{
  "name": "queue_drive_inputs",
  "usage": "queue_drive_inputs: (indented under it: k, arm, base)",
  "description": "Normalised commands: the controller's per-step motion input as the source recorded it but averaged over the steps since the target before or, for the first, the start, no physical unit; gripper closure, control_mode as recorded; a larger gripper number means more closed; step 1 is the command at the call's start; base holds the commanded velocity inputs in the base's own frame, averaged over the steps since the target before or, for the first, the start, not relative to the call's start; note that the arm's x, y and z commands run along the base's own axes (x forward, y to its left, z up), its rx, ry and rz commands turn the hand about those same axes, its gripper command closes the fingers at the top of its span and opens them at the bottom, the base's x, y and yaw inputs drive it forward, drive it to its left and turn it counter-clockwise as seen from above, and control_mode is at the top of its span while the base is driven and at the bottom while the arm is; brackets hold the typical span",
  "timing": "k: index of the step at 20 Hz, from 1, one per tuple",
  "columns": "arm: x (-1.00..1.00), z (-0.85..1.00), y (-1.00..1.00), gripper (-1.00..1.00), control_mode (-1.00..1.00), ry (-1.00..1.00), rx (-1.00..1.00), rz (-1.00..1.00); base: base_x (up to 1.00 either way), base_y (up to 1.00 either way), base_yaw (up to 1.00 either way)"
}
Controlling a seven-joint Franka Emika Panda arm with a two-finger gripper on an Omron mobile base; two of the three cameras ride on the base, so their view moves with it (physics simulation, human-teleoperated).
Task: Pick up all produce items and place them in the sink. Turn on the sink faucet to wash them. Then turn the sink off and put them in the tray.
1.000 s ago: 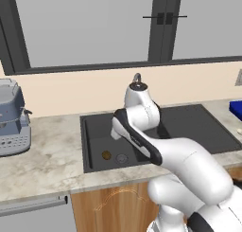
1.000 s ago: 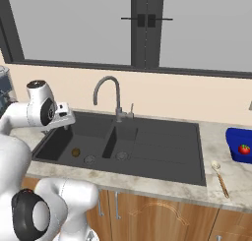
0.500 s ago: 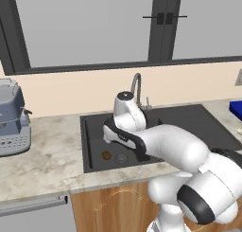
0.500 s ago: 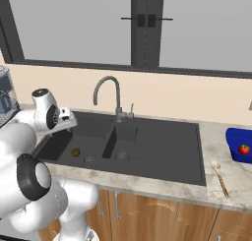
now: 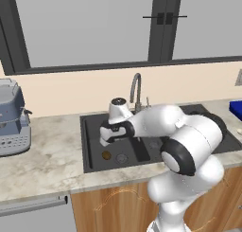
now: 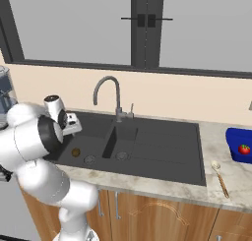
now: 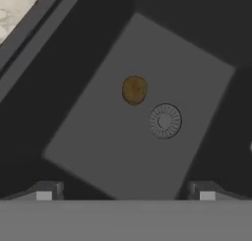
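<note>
A dull brown produce item (image 7: 134, 90) lies on the floor of the wider basin of the black sink (image 5: 94, 167), beside the round drain (image 7: 165, 121). It also shows as a brown produce item (image 5: 106, 155) (image 6: 76, 152) in both base views. My gripper (image 5: 105, 135) (image 6: 75, 125) (image 7: 125, 191) hangs over that basin, above the item, open and holding nothing. A bright red produce item (image 6: 244, 149) sits in the blue tray (image 6: 231, 151) on the counter to the right. The grey gooseneck sink faucet (image 5: 136, 86) (image 6: 106, 82) stands behind the sink, and no water shows.
A grey coffee machine (image 5: 12, 120) stands on the marble counter left of the sink. A wooden spoon (image 6: 219, 173) lies on the counter between sink and tray. A second drain (image 6: 121, 156) sits in the narrower basin. A window runs behind the counter.
My arm has swung left and down, from near the faucet top to low over the wider basin. The jaws stayed open. The produce has not moved.
</note>
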Motion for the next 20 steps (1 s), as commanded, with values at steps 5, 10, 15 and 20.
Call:
queue_drive_inputs:
  k: [5,10,15,20]
  arm:
    - [0.50,-0.54,0.08,-1.00,-1.00,0.06,-0.01,0.00]
    - [0.26,-0.64,0.10,-1.00,-1.00,0.04,-0.01,0.00]
    - [0.21,-0.61,0.19,-1.00,-1.00,0.00,-0.01,0.00]
    - [0.44,-0.41,0.04,-1.00,-1.00,0.00,0.00,0.00]
  base:
    - [0.00,0.00,0.00]
    - [0.00,0.00,0.00]
    - [0.00,0.00,0.00]
    - [0.00,0.00,0.00]
